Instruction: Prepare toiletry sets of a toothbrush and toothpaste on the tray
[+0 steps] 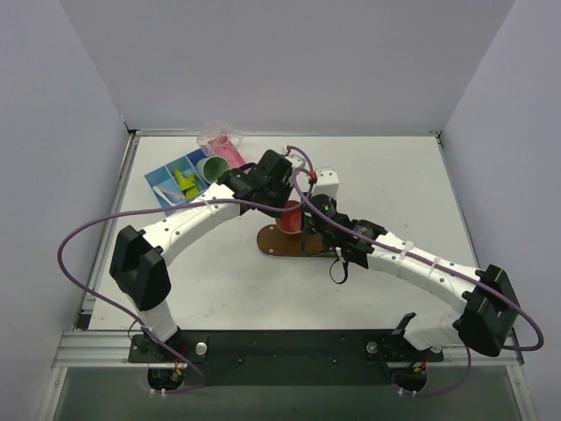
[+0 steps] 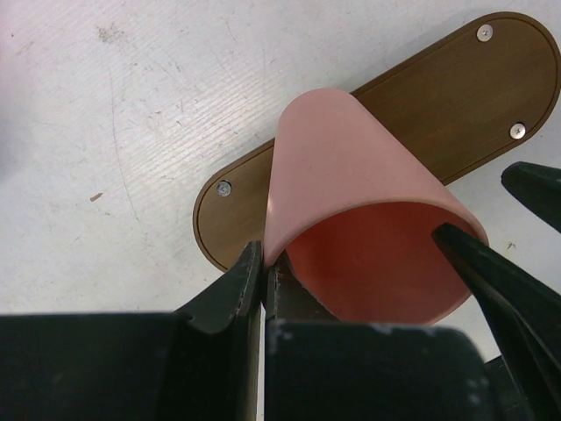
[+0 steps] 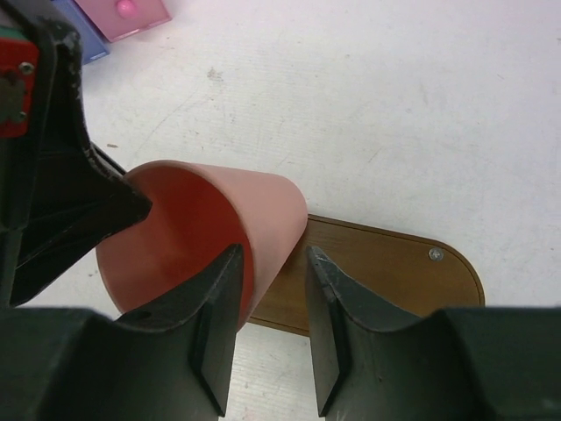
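Resting mid-table, a flat dark brown wooden oblong tray [image 2: 438,105] with rounded ends and pale screws, a salmon-pink plastic cup [image 2: 351,184] tilted over it. Reaching in from opposite sides, left gripper [image 2: 351,272] closed on the cup's rim, right gripper [image 3: 272,289] narrowly pinching the cup's wall.

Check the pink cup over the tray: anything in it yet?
Empty as far as visible. Both wrist views look into the pink cup above the tray and show only bare inner wall; the bottom isn't fully visible.
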You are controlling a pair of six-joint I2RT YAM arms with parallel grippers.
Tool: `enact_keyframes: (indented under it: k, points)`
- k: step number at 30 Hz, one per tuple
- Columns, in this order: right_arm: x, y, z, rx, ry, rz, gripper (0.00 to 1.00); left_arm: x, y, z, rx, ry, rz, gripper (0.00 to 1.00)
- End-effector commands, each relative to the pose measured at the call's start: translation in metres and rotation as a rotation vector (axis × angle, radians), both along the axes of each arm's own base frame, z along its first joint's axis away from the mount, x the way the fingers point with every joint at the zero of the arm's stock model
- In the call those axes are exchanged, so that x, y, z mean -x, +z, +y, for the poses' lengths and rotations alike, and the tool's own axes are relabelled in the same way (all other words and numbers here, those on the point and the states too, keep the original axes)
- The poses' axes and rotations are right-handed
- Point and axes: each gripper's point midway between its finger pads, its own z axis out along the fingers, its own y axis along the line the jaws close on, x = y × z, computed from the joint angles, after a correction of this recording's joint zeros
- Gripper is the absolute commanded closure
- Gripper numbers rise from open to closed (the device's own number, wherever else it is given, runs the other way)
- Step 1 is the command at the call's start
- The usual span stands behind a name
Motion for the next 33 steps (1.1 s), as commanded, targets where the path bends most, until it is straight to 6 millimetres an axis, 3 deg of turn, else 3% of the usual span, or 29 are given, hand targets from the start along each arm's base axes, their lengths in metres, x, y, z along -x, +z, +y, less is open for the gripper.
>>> enact_keyframes:
  k: [1,8,17,28,31,33]
  points:
    - [-0.007,0.007,-0.003,0.01,-0.051,-0.032,0.71,-0.004,0.039,-0.009,0.105,-0.005,-0.096,1.0]
    - [-0.006,-0.002,-0.007,-0.001,-0.078,-0.017,0.74,-0.002,0.05,-0.011,0.173,0.011,-0.119,1.0]
    - [-0.005,0.001,-0.009,-0.057,-0.102,-0.037,0.73,-0.006,0.06,-0.008,0.319,0.057,-0.092,1.0]
    - [-0.01,-0.005,-0.01,-0.047,-0.109,-0.015,0.73,0.0,0.063,-0.014,0.317,0.036,-0.124,1.0]
    - [-0.011,-0.008,-0.012,-0.047,-0.115,-0.007,0.81,0.001,0.065,-0.013,0.292,0.039,-0.162,1.0]
    - [-0.012,-0.008,-0.013,-0.042,-0.118,-0.004,0.93,0.001,0.064,-0.011,0.272,0.035,-0.179,1.0]
